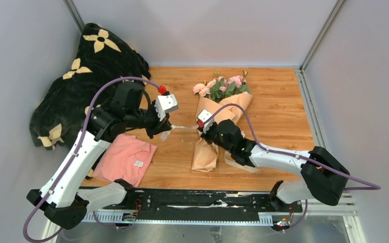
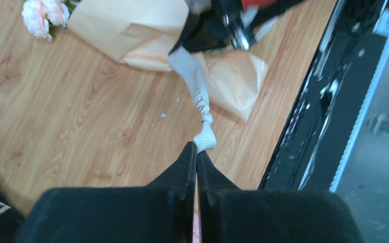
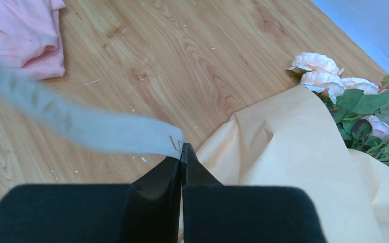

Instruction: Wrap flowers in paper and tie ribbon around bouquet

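The bouquet lies mid-table: pink and cream flowers (image 1: 222,86) in a cone of peach paper (image 1: 218,114). A cream ribbon (image 1: 185,127) slopes down from my left gripper to my right, left of the cone's waist. My left gripper (image 1: 164,131) is shut on one twisted end of the ribbon (image 2: 204,135). My right gripper (image 1: 201,129) sits against the cone, shut on the other end of the ribbon (image 3: 91,126), pinched at its tips (image 3: 182,148). Another stretch of ribbon (image 1: 240,166) loops on the table beside the cone's tail, partly under my right arm. Paper (image 3: 288,152) and flowers (image 3: 316,68) lie right of the right gripper.
A black blanket (image 1: 91,76) with cream flower prints is heaped at the back left. A pink cloth (image 1: 126,158) with a white label lies at the front left, under my left arm. Grey walls close in the table. A black rail (image 1: 192,200) runs along the near edge.
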Available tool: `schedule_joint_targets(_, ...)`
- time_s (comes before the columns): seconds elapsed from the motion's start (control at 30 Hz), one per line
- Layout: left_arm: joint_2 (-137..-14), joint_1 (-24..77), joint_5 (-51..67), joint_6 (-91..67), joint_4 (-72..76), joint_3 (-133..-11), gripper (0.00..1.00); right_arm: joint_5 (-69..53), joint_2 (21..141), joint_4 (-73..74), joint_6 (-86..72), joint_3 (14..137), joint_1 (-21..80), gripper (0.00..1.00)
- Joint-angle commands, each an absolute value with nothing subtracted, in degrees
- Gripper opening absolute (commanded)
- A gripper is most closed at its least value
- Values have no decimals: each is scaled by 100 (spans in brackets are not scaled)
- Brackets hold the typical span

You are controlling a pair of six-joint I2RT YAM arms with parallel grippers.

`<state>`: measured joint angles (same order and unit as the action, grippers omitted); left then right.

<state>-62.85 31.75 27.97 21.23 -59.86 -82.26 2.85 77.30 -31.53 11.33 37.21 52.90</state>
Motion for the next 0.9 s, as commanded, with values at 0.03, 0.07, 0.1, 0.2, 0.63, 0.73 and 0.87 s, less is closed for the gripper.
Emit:
schedule_joint_targets(0.03,-5794,3223,2448,2972,-6084,-6790,32,-154,7374,-2992,871,3615,4967,0)
schedule_joint_targets(0.07,-5665,3225,2354,3123,-6082,-6378,52,-286,7326,-2966,862,3586,4872,0)
schedule_joint_targets(0.1,-5539,3221,2296,3241,-6080,-6019,64,-427,7294,-2936,905,3560,4802,0)
schedule_joint_targets(0.2,-5196,3225,2041,3803,-6136,-5890,74,-831,7247,-2886,1208,3473,4720,0)
schedule_joint_targets(0.63,-7657,3236,5079,2939,-3007,-5975,63,-2464,7173,-2703,1699,3491,4711,0)
schedule_joint_targets(0.73,-7955,3128,5356,2909,-1173,-5482,48,-2423,6943,-2509,2089,3376,4711,0)
schedule_joint_targets(0.87,-8133,2684,6679,819,3459,-3918,60,-2823,6596,-2342,2708,3143,4696,0)
